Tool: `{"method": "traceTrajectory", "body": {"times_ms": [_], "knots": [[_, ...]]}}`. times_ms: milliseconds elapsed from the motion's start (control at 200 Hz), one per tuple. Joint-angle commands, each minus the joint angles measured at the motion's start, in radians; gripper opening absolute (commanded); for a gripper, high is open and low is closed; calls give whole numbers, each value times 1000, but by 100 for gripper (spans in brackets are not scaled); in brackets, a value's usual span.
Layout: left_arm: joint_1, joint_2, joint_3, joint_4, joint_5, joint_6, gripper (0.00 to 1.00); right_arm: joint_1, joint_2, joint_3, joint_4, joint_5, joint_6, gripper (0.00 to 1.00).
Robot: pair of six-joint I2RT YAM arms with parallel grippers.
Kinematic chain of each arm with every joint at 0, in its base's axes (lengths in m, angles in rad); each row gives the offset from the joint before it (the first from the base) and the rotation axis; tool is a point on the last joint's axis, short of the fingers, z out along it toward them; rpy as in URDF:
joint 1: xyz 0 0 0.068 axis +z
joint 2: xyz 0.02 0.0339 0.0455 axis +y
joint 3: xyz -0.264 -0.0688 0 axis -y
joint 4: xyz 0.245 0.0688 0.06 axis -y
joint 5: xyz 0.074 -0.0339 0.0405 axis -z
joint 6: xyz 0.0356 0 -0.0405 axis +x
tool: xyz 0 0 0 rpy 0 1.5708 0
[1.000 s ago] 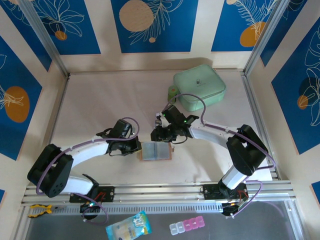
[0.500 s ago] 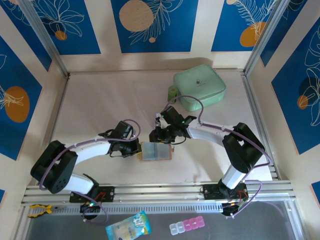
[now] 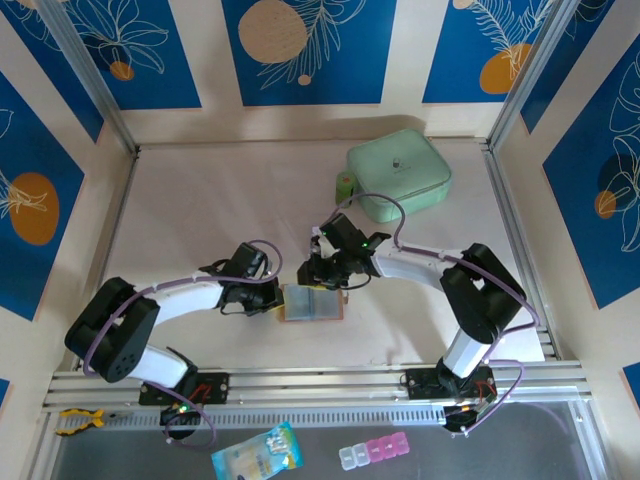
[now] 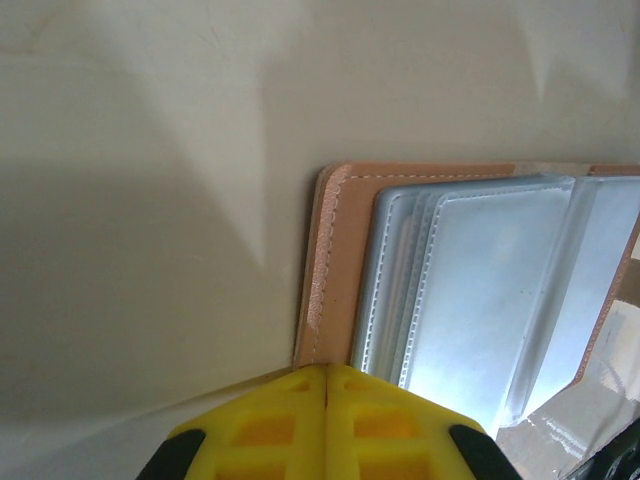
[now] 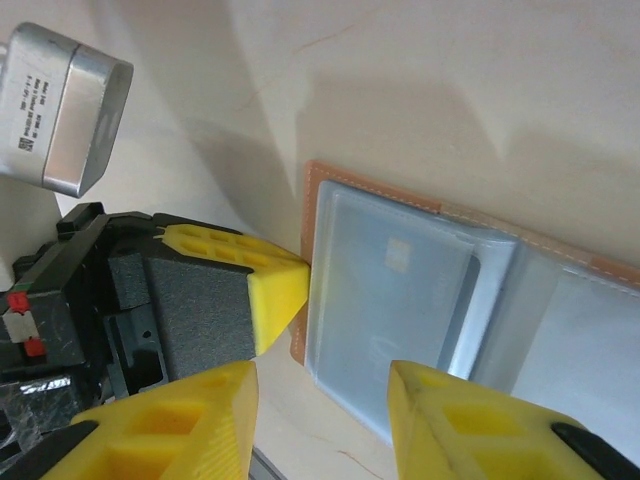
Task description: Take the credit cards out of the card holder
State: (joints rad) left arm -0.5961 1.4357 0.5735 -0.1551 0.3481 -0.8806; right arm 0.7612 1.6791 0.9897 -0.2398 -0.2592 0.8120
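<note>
Now: card holder (image 3: 313, 302) lies spread open and flat on the bench (image 3: 220, 210), just ahead of the arm bases and between the two wrists, in the same spot as a second ago. Grey-blue clear pockets face up. One card (image 5: 400, 290) shows faintly through the top pocket of the left half, fully seated. No credit cards out on the bench yet.

Left fingers (image 4: 300, 400) closed on the thin tan left edge of the holder. Reads as a pin to stop it sliding. Placement unchanged over the last second.

Right fingers (image 5: 440, 410) are what changed: the wrist has crept a little leftward, closer over the holder's far edge, and the gap between them has widened slightly. Gap now moderate, holding nothing. Cannot tell whether a tip touches the sleeve.

Judgement: approach to the first card, extraction not begun. Next move likely needs a tip worked into the pocket to pinch a thin card edge. Risks: dragging the whole holder, or pinching sleeve instead of card.

Mint-green pouch (image 3: 400, 175) sits well apart at far right, not involved
</note>
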Motion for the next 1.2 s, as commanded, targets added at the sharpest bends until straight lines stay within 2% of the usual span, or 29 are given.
{"method": "traceTrajectory", "body": {"times_ms": [0, 650, 845, 1195], "knots": [[-5, -2, -29, -18, -3, 10, 2, 12, 18, -28, 39, -66, 54, 40], [-7, -49, -75, -17, -25, -16, 3, 33, 104, -13, 58, -128, 64, 40], [-6, -46, -72, -16, -25, -18, 3, 41, 127, 6, 48, -136, 55, 37], [-5, -58, -77, -35, -37, -15, 3, 41, 128, 20, -49, -51, 31, 36]]}}
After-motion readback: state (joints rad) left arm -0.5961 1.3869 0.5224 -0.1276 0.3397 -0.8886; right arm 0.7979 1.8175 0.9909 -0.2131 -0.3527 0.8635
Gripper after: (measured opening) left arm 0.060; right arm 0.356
